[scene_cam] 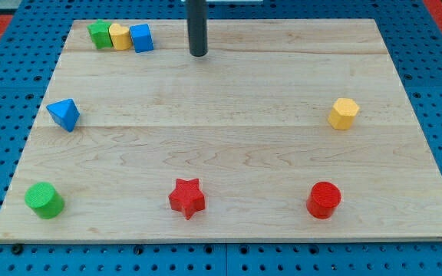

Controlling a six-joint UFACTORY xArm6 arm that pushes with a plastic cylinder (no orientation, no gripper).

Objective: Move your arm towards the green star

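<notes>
Blue pegboard surrounds a pale wooden tabletop point(229, 138) that carries eight small coloured blocks. The tool here is a plain dark rod with nothing to open, close or hold, and my tip point(198, 54) rests near the top edge of the tabletop, touching no block.

To the view's left of my tip, near the top left corner, three blocks sit in a tight row. Nearest to my tip is a blue block point(141, 37), apart from it by a clear gap. Just beyond that comes a yellow block point(119, 35), and farthest out is the green star point(99, 34), whose star outline is hard to make out from here. The three appear to touch one another.

Below and to the left of my tip lies a blue triangular block point(64, 114). Far below it, toward the view's bottom, stand a green cylinder point(44, 200) at the left, a red star point(186, 198) almost straight down from my tip, and a red cylinder point(324, 199) to the right. A yellow hexagonal block point(344, 113) sits well apart to the right.

By my judgement the approach is partly done: my tip is already level with the row, yet the blue and yellow blocks stand between it and the green star. What is left is the leftward travel, probably skirting just below the row so those two are not shoved along.
</notes>
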